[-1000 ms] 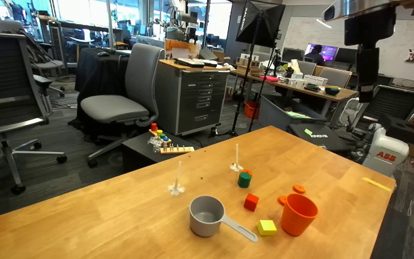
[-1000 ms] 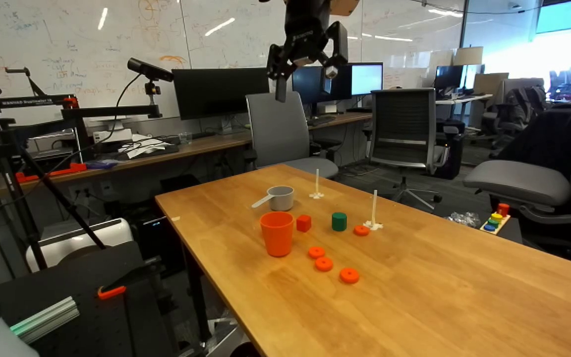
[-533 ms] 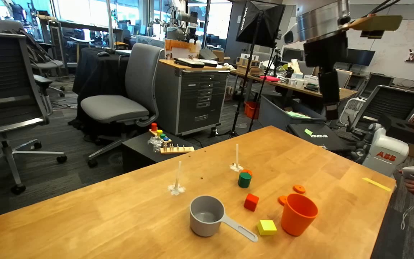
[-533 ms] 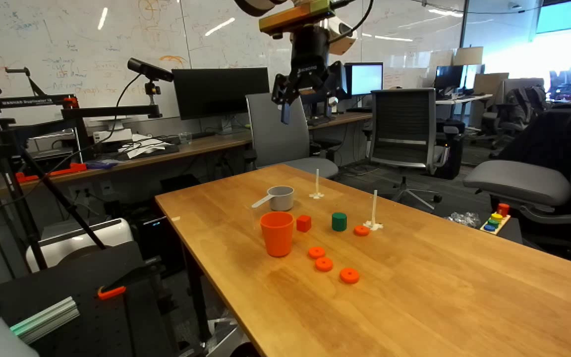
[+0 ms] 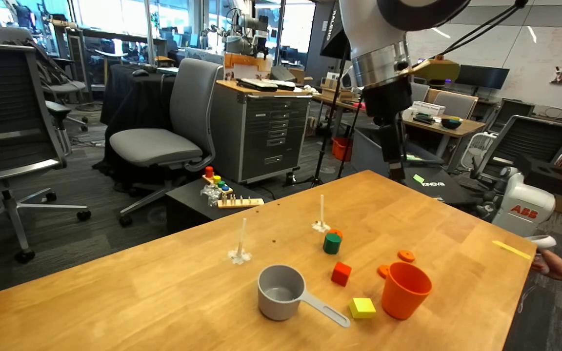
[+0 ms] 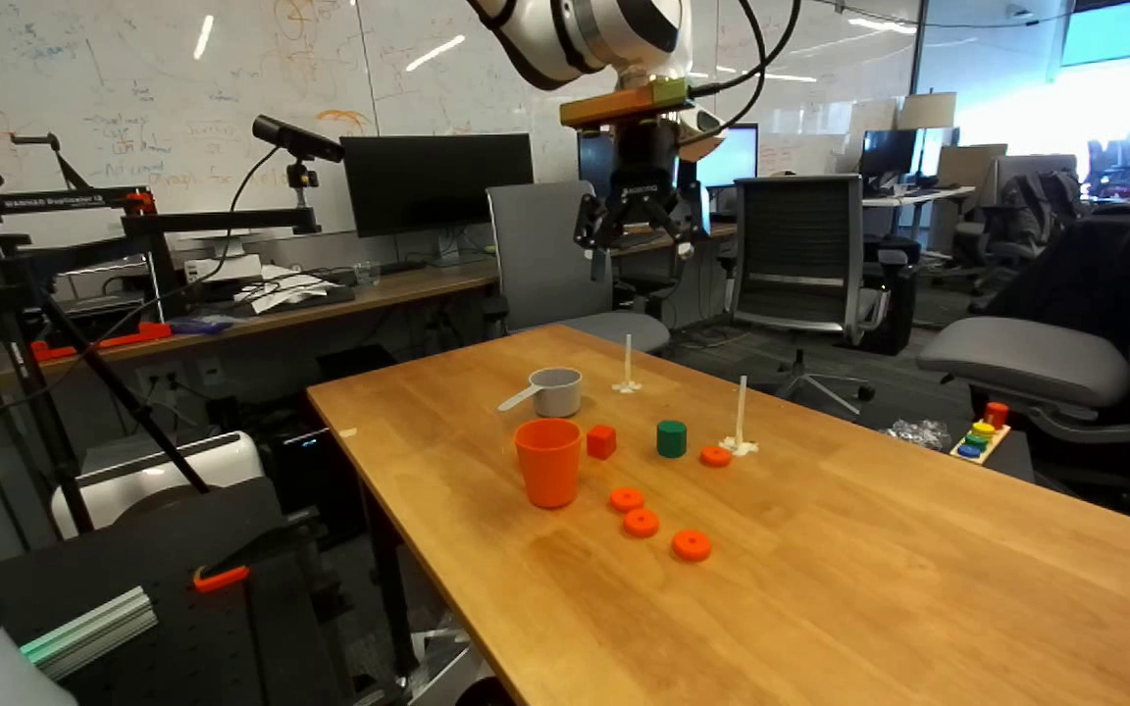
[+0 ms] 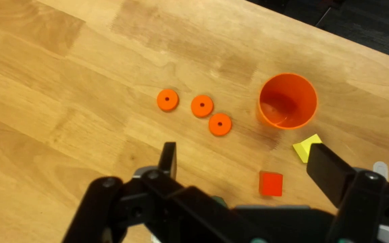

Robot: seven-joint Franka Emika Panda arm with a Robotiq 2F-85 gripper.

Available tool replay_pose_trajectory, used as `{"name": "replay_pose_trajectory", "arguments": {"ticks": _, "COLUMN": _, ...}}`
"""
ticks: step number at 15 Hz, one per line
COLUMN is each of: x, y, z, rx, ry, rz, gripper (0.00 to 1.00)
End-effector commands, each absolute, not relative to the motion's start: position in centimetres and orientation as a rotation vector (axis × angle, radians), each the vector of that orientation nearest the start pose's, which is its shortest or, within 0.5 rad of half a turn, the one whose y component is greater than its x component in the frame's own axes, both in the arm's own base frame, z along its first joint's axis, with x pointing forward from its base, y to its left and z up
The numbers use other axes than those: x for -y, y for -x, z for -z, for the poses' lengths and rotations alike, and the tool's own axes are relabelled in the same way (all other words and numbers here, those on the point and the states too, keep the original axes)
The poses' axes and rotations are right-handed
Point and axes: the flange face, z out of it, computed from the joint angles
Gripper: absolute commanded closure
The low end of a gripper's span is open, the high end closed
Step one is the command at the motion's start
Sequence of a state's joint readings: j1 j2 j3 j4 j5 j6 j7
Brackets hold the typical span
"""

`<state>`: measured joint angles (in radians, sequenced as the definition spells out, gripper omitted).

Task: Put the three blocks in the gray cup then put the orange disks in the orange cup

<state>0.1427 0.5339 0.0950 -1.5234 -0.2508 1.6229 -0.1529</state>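
My gripper hangs high over the table, open with its fingers wide apart and nothing between them. Below it in the wrist view lie the red block and, partly behind a finger, the yellow-green block. The green block stands upright beside an orange disk. On the table sits the upright gray cup, its handle pointing toward the yellow-green block. Close to that block stands the upright orange cup. More orange disks lie flat near this cup. Both cups look empty.
Two thin upright pegs are fixed to the wooden table. A strip of yellow tape lies at a table edge. A hand holding a white controller shows beside the table. A black side stand carries small peg toys.
The arm has come down and across toward the table's objects, bringing the gripper lower in both exterior views. Its jaws stay open. Blocks, disks and cups have not moved.
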Motion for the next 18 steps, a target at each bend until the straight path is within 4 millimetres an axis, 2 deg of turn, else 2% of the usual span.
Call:
{"name": "replay_pose_trajectory", "arguments": {"ticks": 1, "x": -11.0, "y": -66.4, "z": -32.2, "rx": 0.653, "ry": 3.205, "rz": -0.782, "gripper": 0.00}}
{"name": "replay_pose_trajectory", "arguments": {"ticks": 2, "x": -11.1, "y": -64.9, "z": -31.5, "rx": 0.699, "ry": 3.195, "rz": -0.744, "gripper": 0.00}}
{"name": "replay_pose_trajectory", "arguments": {"ticks": 6, "x": -10.8, "y": -66.0, "z": -31.3, "rx": 0.672, "ry": 3.197, "rz": -0.766, "gripper": 0.00}}
{"name": "replay_pose_trajectory", "arguments": {"ticks": 7, "x": -10.0, "y": -66.6, "z": -30.7, "rx": 0.680, "ry": 3.166, "rz": -0.755, "gripper": 0.00}}
{"name": "replay_pose_trajectory", "arguments": {"ticks": 11, "x": -8.9, "y": -67.9, "z": -26.9, "rx": 0.692, "ry": 3.116, "rz": -0.758, "gripper": 0.00}}
{"name": "replay_pose_trajectory", "arguments": {"ticks": 13, "x": -9.0, "y": -68.5, "z": -25.2, "rx": 0.700, "ry": 3.089, "rz": -0.764, "gripper": 0.00}}
{"name": "replay_pose_trajectory", "arguments": {"ticks": 18, "x": -11.2, "y": -70.2, "z": -21.6, "rx": 0.679, "ry": 2.980, "rz": -0.680, "gripper": 0.00}}
